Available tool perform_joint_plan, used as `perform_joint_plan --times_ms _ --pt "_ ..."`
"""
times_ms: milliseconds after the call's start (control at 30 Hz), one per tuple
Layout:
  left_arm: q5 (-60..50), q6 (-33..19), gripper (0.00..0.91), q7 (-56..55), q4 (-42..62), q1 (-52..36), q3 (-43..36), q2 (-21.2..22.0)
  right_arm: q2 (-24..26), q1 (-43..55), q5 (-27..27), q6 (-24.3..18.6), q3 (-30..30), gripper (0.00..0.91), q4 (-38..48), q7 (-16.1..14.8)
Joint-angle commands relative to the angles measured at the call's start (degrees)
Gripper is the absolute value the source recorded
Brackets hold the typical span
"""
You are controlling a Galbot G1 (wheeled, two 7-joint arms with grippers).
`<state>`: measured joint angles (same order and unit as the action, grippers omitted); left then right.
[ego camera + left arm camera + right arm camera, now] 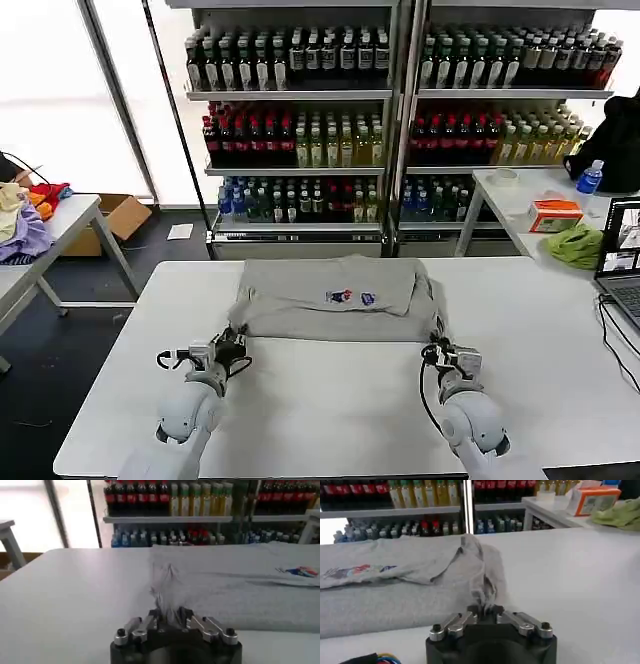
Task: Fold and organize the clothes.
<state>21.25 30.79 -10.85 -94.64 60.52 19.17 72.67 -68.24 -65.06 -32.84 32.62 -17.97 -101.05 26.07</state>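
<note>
The light grey T-shirt (335, 295) lies partly folded across the far half of the white table (330, 400), its small cartoon print (348, 297) facing up. My left gripper (232, 345) is shut on the shirt's near left corner, where the cloth (167, 597) bunches up between the fingers. At the near right corner my right gripper (437, 350) is shut on a pinched fold of the shirt (482, 587). The print also shows in the left wrist view (300, 571) and in the right wrist view (355, 571).
Behind the table stand shelves of bottles (400, 120). A side table on the right carries a lime-green cloth (577, 245), an orange box (553, 213) and a laptop (620, 265). Another table with coloured garments (25, 215) stands at the left.
</note>
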Motion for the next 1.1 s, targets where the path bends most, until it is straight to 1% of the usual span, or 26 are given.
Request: perform_joint_plan --times_ms 33,267,400,433,633,667,833,967,1000,1067,1100 --pt "-1.1 -0.9 0.000 0.2 -2.9 1.6 0.5 -0.3 0.0 -1.8 -0.3 0.2 -0.8 0.000 -2.2 0.0" --pt "-2.0 -2.1 0.000 0.2 -7.3 5.0 1.2 -0.2 0.7 -3.8 -0.8 -0.5 -2.3 0.000 -5.5 0.1" --pt "-2.4 -2.2 0.000 0.0 -13.4 9.5 2.2 -0.8 2.0 -6.2 -1.2 -0.8 -3.5 0.000 -9.5 0.4" --pt "-2.6 -2.2 0.000 -0.1 -14.5 10.8 2.5 -0.9 2.3 -7.1 -1.7 -0.8 -4.1 0.000 -11.7 0.5" --pt "-3.6 -2.5 0.000 -0.6 -25.0 21.0 4.0 -0.6 3.0 -14.4 -2.3 -0.2 -7.5 0.000 -19.0 1.9" --pt "-4.2 -2.8 0.000 -0.6 -27.1 23.9 4.3 -0.6 3.2 -15.2 -2.3 -0.2 -7.7 0.000 -19.7 2.0" --pt "-6.2 -4.0 0.000 -0.8 -33.5 31.8 4.6 -0.7 4.8 -22.6 -2.1 -0.2 -9.6 0.000 -26.0 3.2" --pt "-9.6 -5.3 0.000 -1.1 -36.5 39.4 5.1 -1.1 7.5 -28.0 -3.4 0.5 -12.4 0.000 -30.8 4.0" --pt "-9.7 -5.3 0.000 -1.2 -37.3 41.5 5.5 -1.1 9.0 -30.1 -3.9 0.4 -12.7 0.000 -32.1 5.1" --pt "-10.2 -5.8 0.000 -1.2 -38.8 44.3 6.1 -1.1 10.5 -33.2 -3.3 -0.1 -12.8 0.000 -33.1 5.3" --pt "-10.6 -6.1 0.000 -1.1 -39.2 45.2 6.3 -1.0 11.2 -35.1 -2.8 -0.9 -12.7 0.000 -33.8 5.9"
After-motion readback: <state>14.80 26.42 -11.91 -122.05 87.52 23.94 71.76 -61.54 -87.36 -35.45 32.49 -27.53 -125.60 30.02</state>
